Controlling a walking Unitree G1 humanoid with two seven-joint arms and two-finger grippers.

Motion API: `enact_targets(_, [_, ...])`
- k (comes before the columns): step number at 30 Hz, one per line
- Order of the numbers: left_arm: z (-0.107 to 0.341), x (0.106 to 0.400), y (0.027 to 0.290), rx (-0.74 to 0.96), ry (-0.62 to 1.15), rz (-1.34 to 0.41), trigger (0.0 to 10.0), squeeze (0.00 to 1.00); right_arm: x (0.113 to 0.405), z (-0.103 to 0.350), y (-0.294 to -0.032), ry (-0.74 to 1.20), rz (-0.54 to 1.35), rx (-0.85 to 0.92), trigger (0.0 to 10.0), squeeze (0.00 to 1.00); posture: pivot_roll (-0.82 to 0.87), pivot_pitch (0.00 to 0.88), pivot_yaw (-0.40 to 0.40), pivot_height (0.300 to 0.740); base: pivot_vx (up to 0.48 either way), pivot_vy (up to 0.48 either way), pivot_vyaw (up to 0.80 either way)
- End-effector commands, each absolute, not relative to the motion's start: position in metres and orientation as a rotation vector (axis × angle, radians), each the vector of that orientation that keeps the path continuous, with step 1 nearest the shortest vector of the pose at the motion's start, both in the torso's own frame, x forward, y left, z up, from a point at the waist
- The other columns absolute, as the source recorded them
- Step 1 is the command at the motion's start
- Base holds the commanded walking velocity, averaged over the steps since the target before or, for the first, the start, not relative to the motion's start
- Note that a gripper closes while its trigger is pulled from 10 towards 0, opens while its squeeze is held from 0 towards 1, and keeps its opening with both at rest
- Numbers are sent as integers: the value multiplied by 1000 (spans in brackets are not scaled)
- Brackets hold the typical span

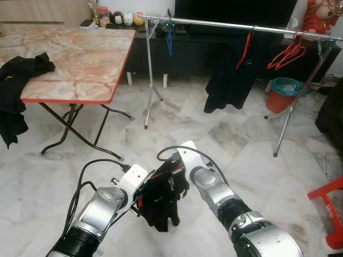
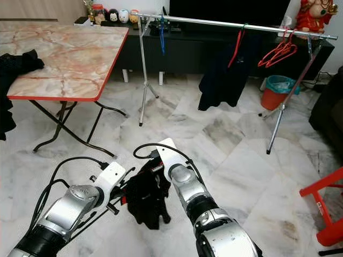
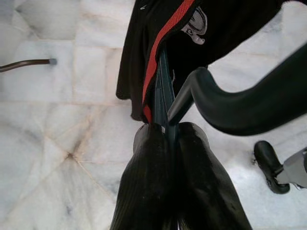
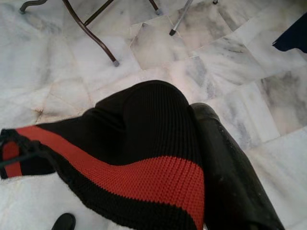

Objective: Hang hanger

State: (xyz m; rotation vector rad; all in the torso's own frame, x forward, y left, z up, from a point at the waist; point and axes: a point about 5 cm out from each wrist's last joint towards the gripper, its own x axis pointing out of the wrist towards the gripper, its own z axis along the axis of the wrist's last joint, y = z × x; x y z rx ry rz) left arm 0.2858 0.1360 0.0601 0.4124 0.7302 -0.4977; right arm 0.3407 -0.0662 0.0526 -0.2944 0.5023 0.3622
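A black garment point(image 1: 161, 201) with a red stripe point(image 4: 144, 179) hangs low in front of me on a thin dark teal hanger point(image 3: 163, 91). My left gripper point(image 3: 165, 132) is shut on the hanger's bar, just under the cloth. My right gripper point(image 1: 172, 170) grips the garment's top edge from the other side; ribbed fabric covers one of its fingers and the other finger point(image 4: 225, 163) presses against it. The silver clothes rail point(image 1: 214, 23) stands across the room, well beyond both grippers. It carries a blue hanger point(image 1: 169, 35), a red hanger with a black garment point(image 1: 233, 80), and a bunch of red hangers point(image 1: 286, 53).
A folding table point(image 1: 80, 69) with a marble top and red edge stands at the left, with black clothes point(image 1: 21, 72) on its corner. An orange bin point(image 1: 281, 93) sits behind the rail's right leg. A red stool point(image 1: 329, 209) is at the right edge. Marble floor lies between me and the rail.
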Motion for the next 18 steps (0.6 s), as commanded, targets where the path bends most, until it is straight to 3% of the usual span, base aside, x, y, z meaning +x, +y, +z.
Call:
enact_targets(1, [64, 291, 139, 434, 713, -463, 10000, 0, 343, 58, -62, 477, 375, -289, 10000, 0, 132, 0, -56, 740, 0, 0, 0])
enact_targets(8, [68, 292, 129, 427, 662, -526, 10000, 0, 335, 53, -50, 500, 475, -306, 10000, 0, 134, 0, -58, 740, 0, 0, 0])
enact_targets(11, [73, 279, 109, 348, 631, -722, 10000, 0, 329, 48, -43, 518, 542, -320, 10000, 0, 139, 0, -60, 740, 0, 0, 0])
enact_targets(18, [68, 262, 111, 402, 670, -874, 10000, 0, 337, 53, -57, 482, 471, -384, 10000, 0, 137, 0, -57, 740, 0, 0, 0])
